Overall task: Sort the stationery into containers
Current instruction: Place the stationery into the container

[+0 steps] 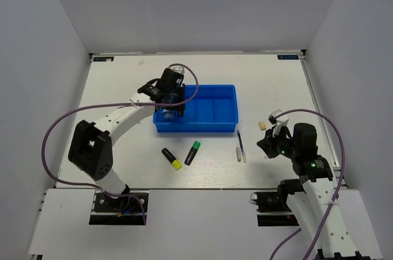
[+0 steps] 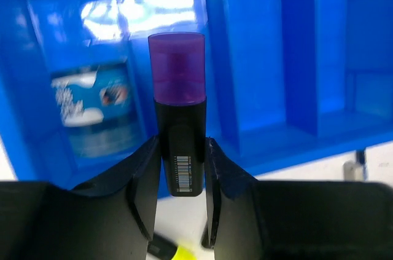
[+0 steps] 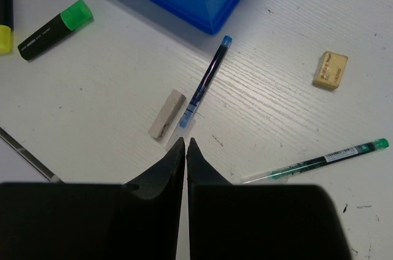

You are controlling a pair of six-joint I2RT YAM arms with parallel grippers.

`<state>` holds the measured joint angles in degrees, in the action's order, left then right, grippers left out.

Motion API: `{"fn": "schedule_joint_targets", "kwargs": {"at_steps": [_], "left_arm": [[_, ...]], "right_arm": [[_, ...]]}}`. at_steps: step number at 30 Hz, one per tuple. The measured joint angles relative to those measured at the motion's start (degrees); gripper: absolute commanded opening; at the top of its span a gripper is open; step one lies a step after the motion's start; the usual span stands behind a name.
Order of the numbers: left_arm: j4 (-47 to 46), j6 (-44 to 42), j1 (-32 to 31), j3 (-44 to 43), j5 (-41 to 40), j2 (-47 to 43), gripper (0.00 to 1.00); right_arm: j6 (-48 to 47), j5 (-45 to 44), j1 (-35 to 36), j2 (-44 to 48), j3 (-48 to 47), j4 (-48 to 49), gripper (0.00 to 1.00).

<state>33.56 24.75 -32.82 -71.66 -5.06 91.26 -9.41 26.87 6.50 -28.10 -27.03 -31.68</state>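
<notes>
Left gripper (image 2: pixel 181 155) clamped on purple-cap highlighter (image 2: pixel 178 82), over left end of blue tray (image 1: pixel 209 127). Bottle (image 2: pixel 92 103) lies in left compartment beneath. Right gripper (image 3: pixel 185 149) pinched together, empty, above white stick (image 3: pixel 166 114) and blue pen (image 3: pixel 207 82). Eraser (image 3: pixel 330 69), green pen (image 3: pixel 319 161), green-cap highlighter (image 3: pixel 54 29) and yellow-cap highlighter (image 1: pixel 171 158) loose on table (image 1: pixel 123 88).

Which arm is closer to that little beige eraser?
Right. The right gripper is close by the beige eraser; the left gripper hangs over the blue tray, far off.

The left gripper (image 2: pixel 182 168) clamps a purple-capped highlighter (image 2: pixel 178 112), cap pointing toward the blue tray (image 2: pixel 258 57). A small blue-white bottle (image 2: pixel 89 109) lies in the tray's compartment left of the cap.
</notes>
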Motion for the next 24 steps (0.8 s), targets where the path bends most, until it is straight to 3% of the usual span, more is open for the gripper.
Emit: {"fn": "schedule_joint_targets", "kwargs": {"at_steps": [1,4,7,9,11,12,16,17,19,21,23,24], "left_arm": [[0.26,0.04,-0.39,-1.73,-0.66,1.40,0.13],[0.26,0.24,-1.33,-5.95,-2.69,4.90,0.37],[0.55,0.72,-2.12,-8.26,-4.68,7.56,0.50],[0.98,1.03,-2.54,-8.98,-5.86,9.01,0.53],[1.40,1.27,-2.80,-9.38,-6.64,10.62,0.55],[1.75,1.38,-2.95,-9.40,-7.04,11.23,0.61],[3.30,1.84,-2.99,-9.62,-8.26,12.31,0.62],[3.78,1.86,-3.04,-9.88,-8.50,12.31,0.57],[4.28,1.97,-3.17,-10.60,-9.33,12.13,0.26],[4.48,1.92,-3.89,-10.64,-10.75,11.15,0.05],[4.52,1.68,-5.68,-9.22,-13.09,8.15,0.05],[4.61,1.84,-6.86,-7.85,-14.27,5.95,0.09]], "right_arm": [[-0.02,0.00,0.00,0.00,0.00,0.00,0.08],[0.04,0.00,0.00,0.04,0.00,-0.02,0.13],[0.00,0.02,0.00,0.46,0.00,-0.09,0.21],[0.07,0.02,0.00,0.98,0.00,-0.11,0.28],[0.00,0.04,0.00,1.18,0.00,-0.13,0.28],[-0.04,0.04,0.00,1.18,0.00,-0.13,0.29],[-0.04,0.04,0.00,1.18,0.00,-0.24,0.29],[-0.07,0.04,0.00,1.18,0.00,-0.33,0.29],[-0.04,0.04,0.00,1.18,0.00,-0.39,0.24],[-0.26,0.00,0.02,1.25,0.00,-0.42,0.14],[-0.20,0.04,0.02,1.51,0.00,-0.57,0.12],[-0.09,0.09,0.00,1.64,0.00,-0.63,0.12]]}}
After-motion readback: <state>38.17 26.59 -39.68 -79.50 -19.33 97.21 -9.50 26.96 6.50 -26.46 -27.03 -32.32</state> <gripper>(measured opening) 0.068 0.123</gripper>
